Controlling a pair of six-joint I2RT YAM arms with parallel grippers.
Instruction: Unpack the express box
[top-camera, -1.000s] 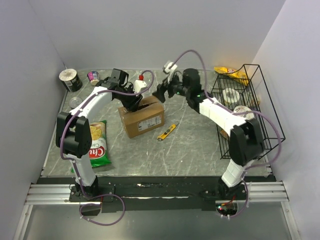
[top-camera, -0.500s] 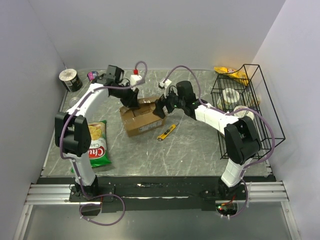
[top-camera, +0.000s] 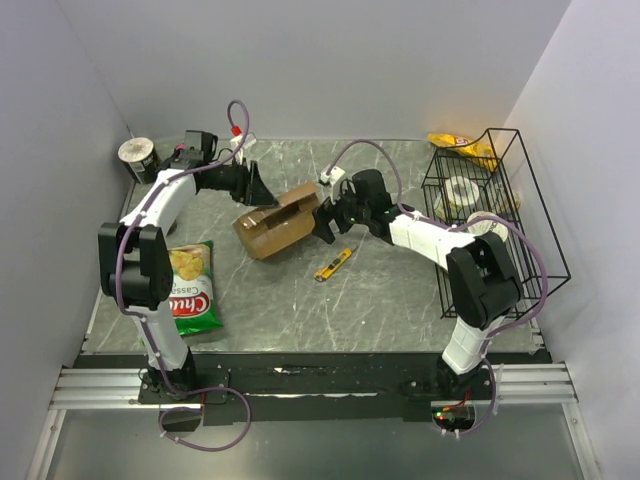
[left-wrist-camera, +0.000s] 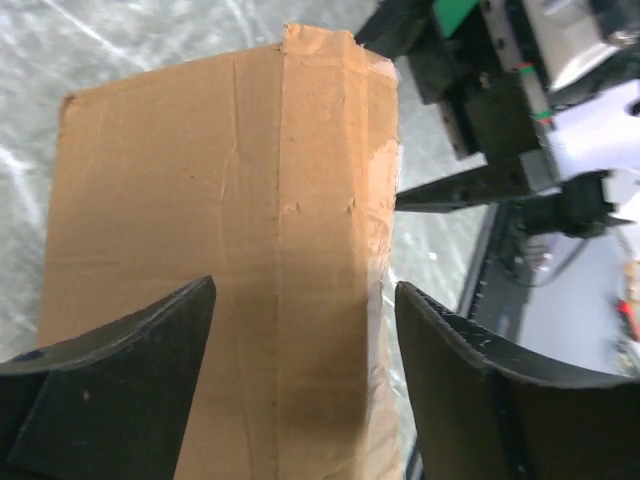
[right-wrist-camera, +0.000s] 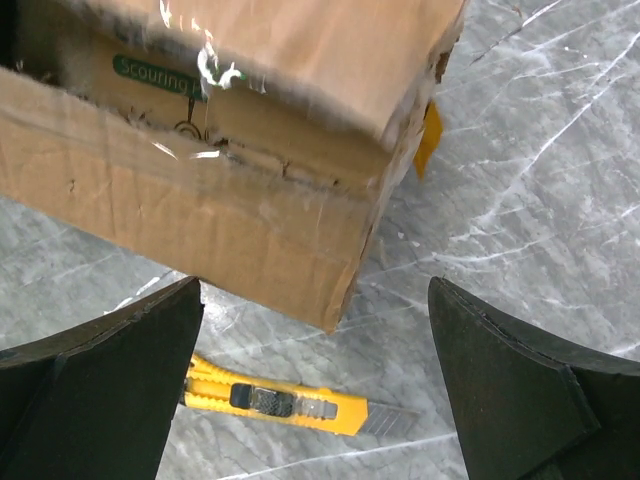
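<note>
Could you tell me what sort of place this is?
Probably a robotics lab test cell: plain white walls enclose a grey marble-patterned tabletop, with a brown cardboard express box and black wire rack staged on it.

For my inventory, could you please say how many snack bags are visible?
2. A green plastic chip bag lies beside the left arm; a yellow plastic bag at the black wire rack's far corner. Others may be hidden.

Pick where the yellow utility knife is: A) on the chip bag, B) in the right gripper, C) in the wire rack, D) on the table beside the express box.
D: the yellow utility knife lies flat on the table next to the express box.
</note>
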